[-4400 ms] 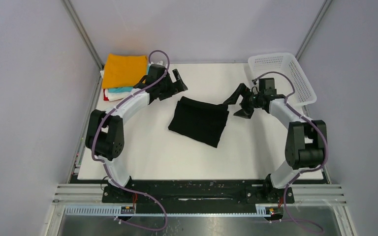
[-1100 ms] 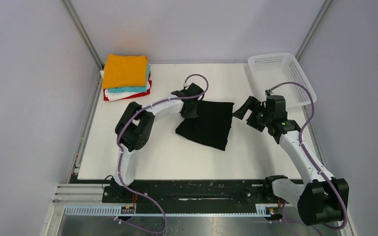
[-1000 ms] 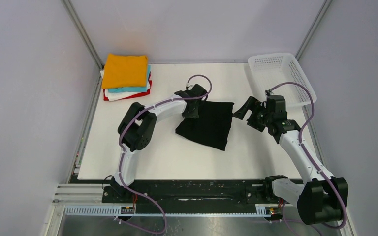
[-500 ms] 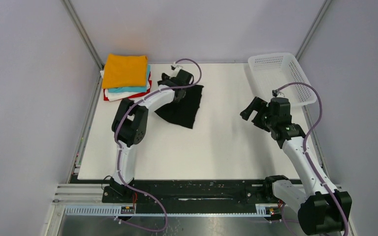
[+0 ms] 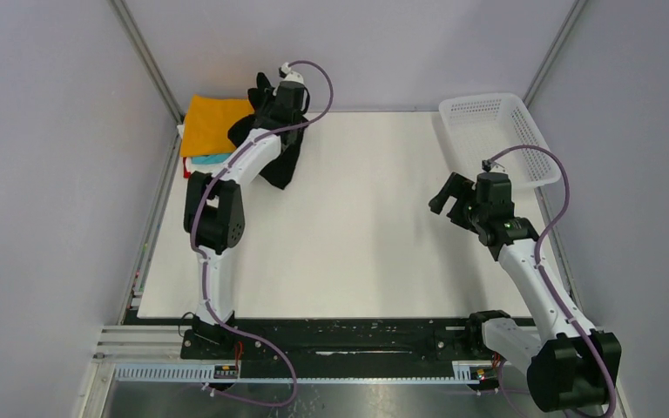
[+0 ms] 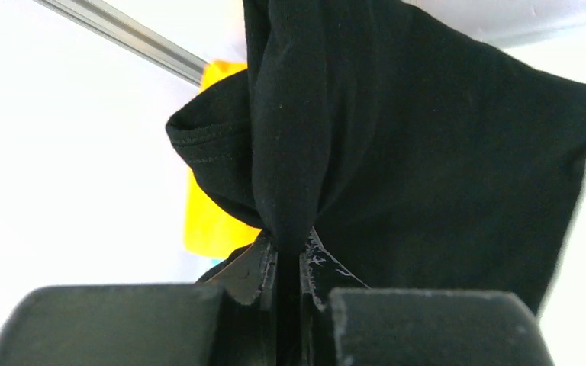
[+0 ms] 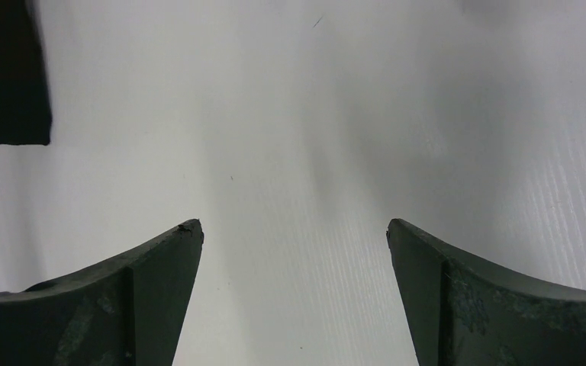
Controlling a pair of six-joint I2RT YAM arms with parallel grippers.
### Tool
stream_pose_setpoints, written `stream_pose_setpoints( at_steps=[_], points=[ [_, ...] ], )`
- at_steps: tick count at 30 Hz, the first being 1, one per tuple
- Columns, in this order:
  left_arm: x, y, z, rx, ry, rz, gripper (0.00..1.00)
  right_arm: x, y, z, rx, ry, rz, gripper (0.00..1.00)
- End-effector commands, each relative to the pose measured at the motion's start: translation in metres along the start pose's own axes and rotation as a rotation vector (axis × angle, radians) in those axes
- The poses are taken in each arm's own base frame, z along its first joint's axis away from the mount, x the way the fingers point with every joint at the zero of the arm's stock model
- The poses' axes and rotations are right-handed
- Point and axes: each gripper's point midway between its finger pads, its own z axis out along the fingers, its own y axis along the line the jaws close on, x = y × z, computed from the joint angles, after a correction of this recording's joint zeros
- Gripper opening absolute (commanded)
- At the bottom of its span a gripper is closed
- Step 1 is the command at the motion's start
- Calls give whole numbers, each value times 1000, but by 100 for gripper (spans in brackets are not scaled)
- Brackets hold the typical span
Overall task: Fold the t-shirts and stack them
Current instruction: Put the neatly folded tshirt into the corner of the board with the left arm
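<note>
My left gripper [image 5: 266, 97] is shut on a bunched fold of the black t-shirt [image 5: 280, 164], held lifted at the back left. In the left wrist view the cloth [image 6: 427, 152] is pinched between the two fingertips of the gripper [image 6: 290, 248] and hangs spread out. It overlaps the right edge of the folded stack, whose orange t-shirt [image 5: 207, 122] lies on top with a turquoise edge [image 5: 213, 159] under it. The orange cloth [image 6: 206, 221] shows behind the black one. My right gripper [image 5: 447, 196] is open above bare table, its jaws [image 7: 294, 229] wide with nothing between them.
A white mesh basket [image 5: 533, 157] stands at the back right corner, just behind the right arm. Metal frame posts rise at both back corners. The white table [image 5: 366, 235] ends at a black rail along the near edge.
The left gripper carried the black t-shirt from the table's middle up and back-left to the stack. The right arm drew back a little toward the right and stayed open.
</note>
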Motion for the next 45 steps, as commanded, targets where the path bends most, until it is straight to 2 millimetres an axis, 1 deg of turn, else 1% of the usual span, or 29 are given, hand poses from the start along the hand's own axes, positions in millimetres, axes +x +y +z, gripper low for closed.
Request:
stream_pose_setpoints(
  at_steps=[1,4,10,13,16,20,22,26,29,35,38,41,44,45],
  points=[
    [-71,72,-13,-104,-144,-74,0,-12,-2,-1,26,-31,-19,99],
    [-86,88,-16,-104,-166,-80,0,-13,-9,0,63,-35,-19,99],
    [-112,118,-26,-110,-202,-108,0,-13,-12,1,83,-32,-18,99],
    [-121,127,-31,-106,-220,-121,0,-13,-13,1,90,-32,-17,100],
    [-122,131,-30,-93,-224,-140,0,-13,-16,0,110,-35,-8,99],
    [-113,127,-17,-70,-197,-147,0,-16,-23,-2,148,-54,-7,99],
    [-106,126,-8,-71,-178,-148,0,-16,-25,-2,157,-57,-8,100],
    [-86,124,20,-91,-132,-145,0,-17,-25,-1,162,-56,-11,99],
    [-70,127,43,-122,-104,-147,0,-17,-27,0,175,-55,-13,99],
    [-42,139,83,-173,-62,-160,0,-16,-33,4,206,-40,-14,99],
    [-32,153,99,-220,-48,-169,0,-15,-33,7,212,-29,-15,100],
    [-21,162,113,-243,-35,-193,0,-14,-34,10,218,-21,-14,99],
    [-11,166,125,-244,-32,-218,0,-13,-34,12,221,-13,-13,99],
    [-9,166,128,-249,-34,-225,2,-13,-35,12,223,-11,-13,99]
  ],
)
